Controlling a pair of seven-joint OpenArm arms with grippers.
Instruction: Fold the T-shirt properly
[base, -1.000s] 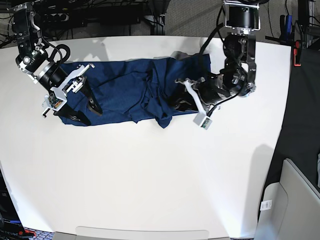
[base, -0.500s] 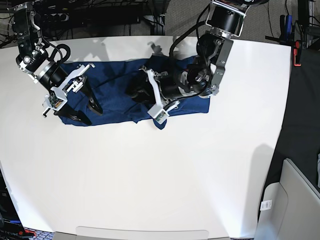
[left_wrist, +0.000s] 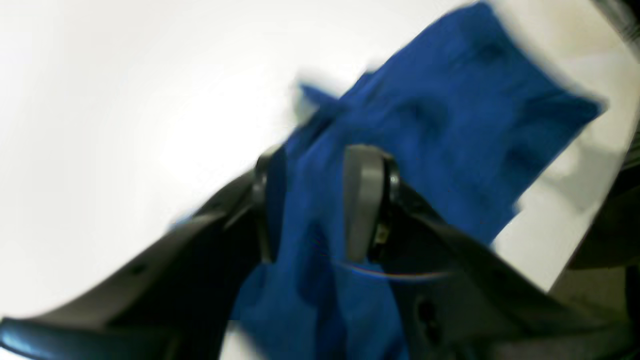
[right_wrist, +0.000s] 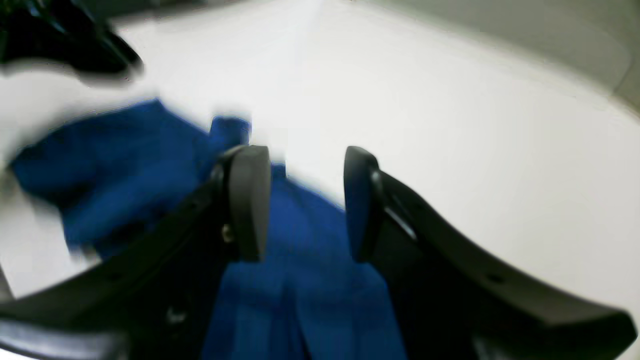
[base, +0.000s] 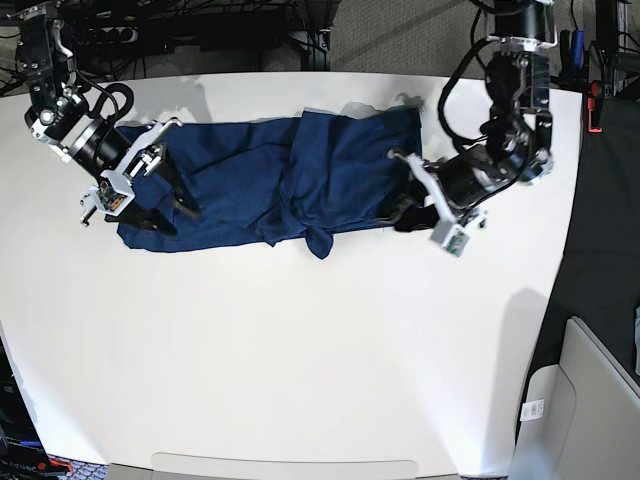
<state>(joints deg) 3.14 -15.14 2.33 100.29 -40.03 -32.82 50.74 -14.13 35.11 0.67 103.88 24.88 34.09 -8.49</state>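
Shirt position: the T-shirt (base: 270, 190) lies as a long, crumpled band across the far half of the white worktop (base: 300, 350), with a bunched ridge near its middle and a small tail hanging toward the near edge.

Left claw (left_wrist: 320, 200) sits at the band's right end. Its wrist view shows blue cloth below the two fingers, which do not pinch it.

Right claw (right_wrist: 300, 200) is at the band's left end, fingers apart with a clear gap, fabric lying below them rather than clamped.

Judgement: task is at an early stage, since the garment is stretched but not flat.

Risks:
- If only one end is held, any pull would drag the whole shirt sideways instead of tensioning it.
- Centre ridge could get folded in, giving a lumpy result.
- Loose cloth may slip from the left claw once gripped.
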